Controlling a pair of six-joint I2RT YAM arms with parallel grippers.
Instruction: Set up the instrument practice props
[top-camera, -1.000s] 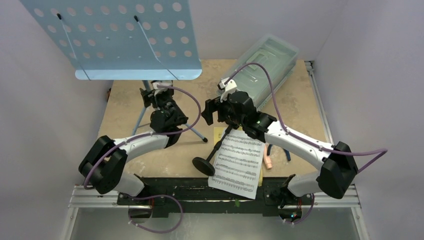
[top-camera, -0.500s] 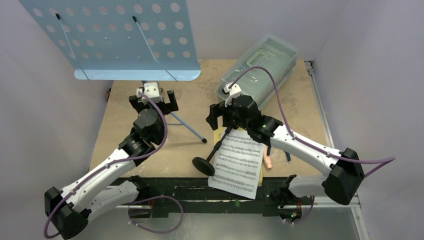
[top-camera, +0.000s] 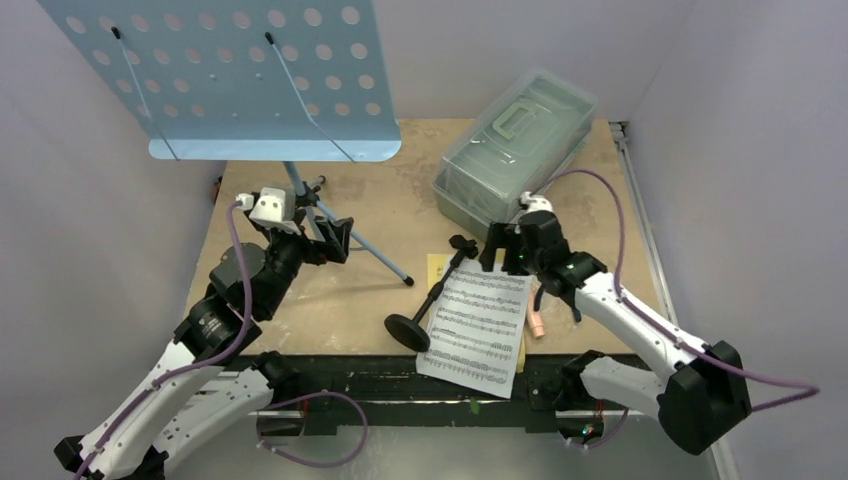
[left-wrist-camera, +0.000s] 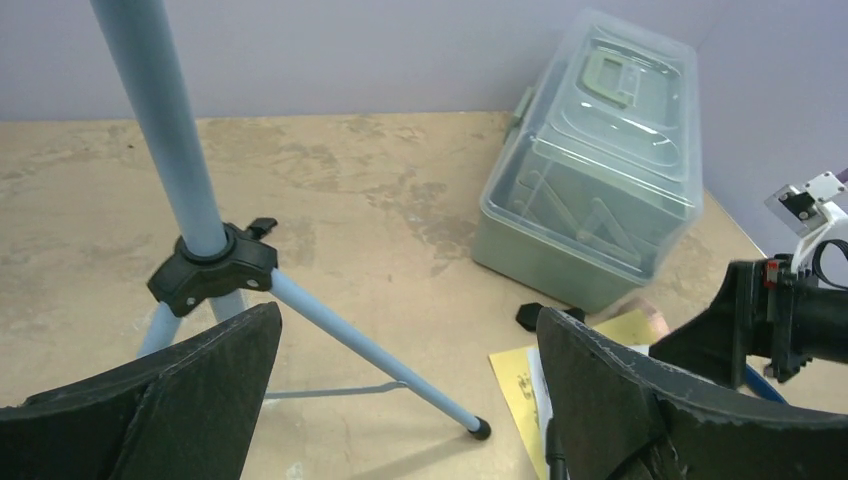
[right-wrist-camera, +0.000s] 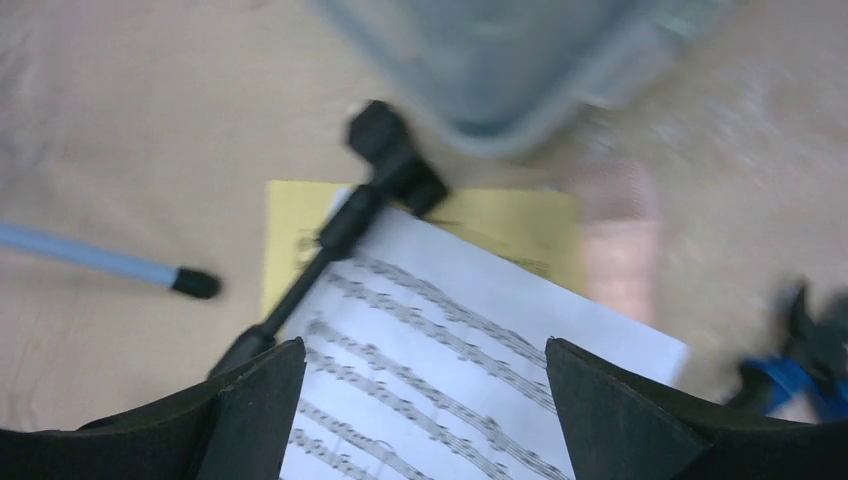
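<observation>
The light blue music stand stands upright at the back left on its tripod. White music sheets lie over a yellow sheet at the front middle. The black mic stand lies on its side across their left edge, and also shows in the right wrist view. The peach-pink toy microphone lies right of the sheets. My left gripper is open and empty beside the tripod legs. My right gripper is open and empty above the sheets' far end.
A clear lidded plastic box sits at the back right, close behind my right gripper. Blue-handled pliers lie right of the microphone. A tripod leg tip reaches towards the yellow sheet. Walls close in left and right.
My left gripper has moved nearer and slightly right, beside the tripod. My right gripper has moved right and nearer, from in front of the box to over the sheets.
</observation>
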